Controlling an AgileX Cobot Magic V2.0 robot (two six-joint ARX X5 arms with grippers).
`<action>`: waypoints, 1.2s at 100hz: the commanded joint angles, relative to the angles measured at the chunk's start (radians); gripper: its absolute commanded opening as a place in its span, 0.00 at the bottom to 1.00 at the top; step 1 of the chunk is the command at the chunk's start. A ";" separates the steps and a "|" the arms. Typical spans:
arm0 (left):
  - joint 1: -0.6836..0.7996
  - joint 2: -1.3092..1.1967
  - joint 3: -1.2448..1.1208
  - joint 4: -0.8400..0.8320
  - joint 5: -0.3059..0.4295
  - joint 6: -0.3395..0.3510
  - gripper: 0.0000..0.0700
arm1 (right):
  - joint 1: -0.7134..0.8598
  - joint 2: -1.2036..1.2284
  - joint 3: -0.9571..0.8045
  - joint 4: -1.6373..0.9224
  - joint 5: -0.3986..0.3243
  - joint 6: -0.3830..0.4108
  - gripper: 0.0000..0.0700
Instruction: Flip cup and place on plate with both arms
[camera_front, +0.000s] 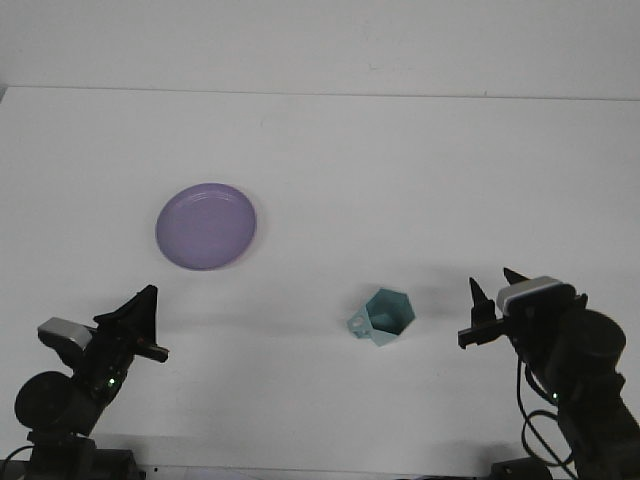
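resting on the white tabletop (400, 160), the teal cup (385, 316) sits alone at about four o'clock from the purple plate (206, 225), well apart. right pincer (492, 295) is released, empty, beside the cup. left pincer is closed, empty.

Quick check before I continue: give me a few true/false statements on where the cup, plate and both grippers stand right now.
1. The cup sits on the plate. False: it rests on the table, right of the plate.
2. The right gripper holds the cup. False: it is apart from it, open.
3. The plate has nothing on it. True.
4. The left gripper is near the table's front-left edge. True.
5. The cup's opening faces up. True.
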 joint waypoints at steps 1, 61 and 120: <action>-0.014 0.088 0.074 -0.021 0.051 0.058 0.02 | -0.008 -0.079 -0.092 0.061 0.010 0.027 0.52; -0.470 0.898 0.690 -0.351 0.108 0.274 0.42 | -0.027 -0.345 -0.282 0.143 0.102 0.061 0.52; -0.756 1.532 1.332 -0.756 0.013 0.369 0.62 | -0.027 -0.345 -0.282 0.143 0.101 0.060 0.52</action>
